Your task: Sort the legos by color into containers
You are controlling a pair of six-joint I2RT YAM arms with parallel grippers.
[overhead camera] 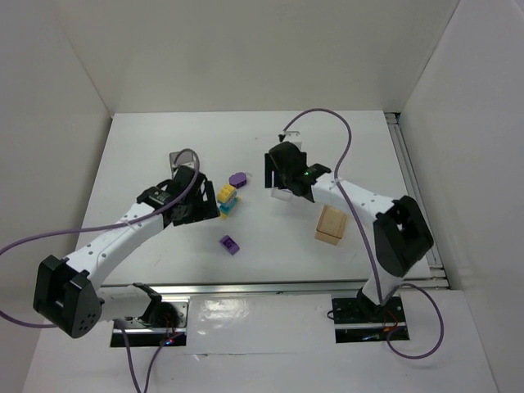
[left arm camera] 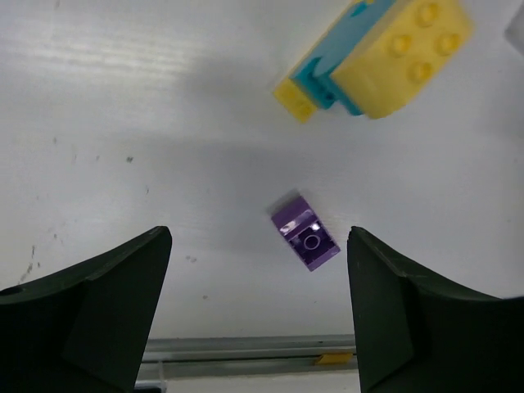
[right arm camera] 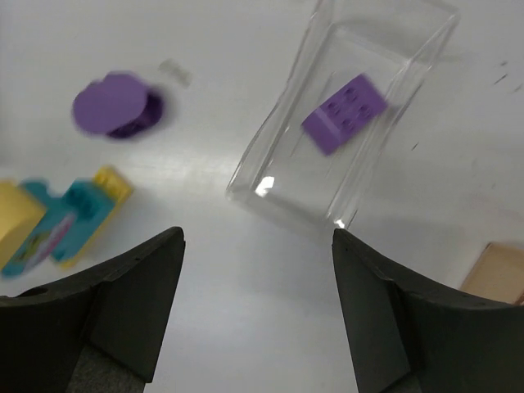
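1. I can read no word, number, brand or sign in any of my views.
2. Under my left wrist, the studs on the purple brick [left arm camera: 305, 237] and the yellow brick [left arm camera: 405, 53] carry no lettering I can make out.
3. Under my right wrist, a coloured patch on the teal-and-yellow brick cluster [right arm camera: 70, 217] is too blurred to read.

Purple brick [left arm camera: 305, 240]: glossy smooth plastic, glare spot on top. Clear bin [right arm camera: 282, 176]: transparent shiny plastic. Desk [left arm camera: 123, 106]: matt white, faintly scuffed. Yellow brick [left arm camera: 405, 53]: smooth satin plastic.
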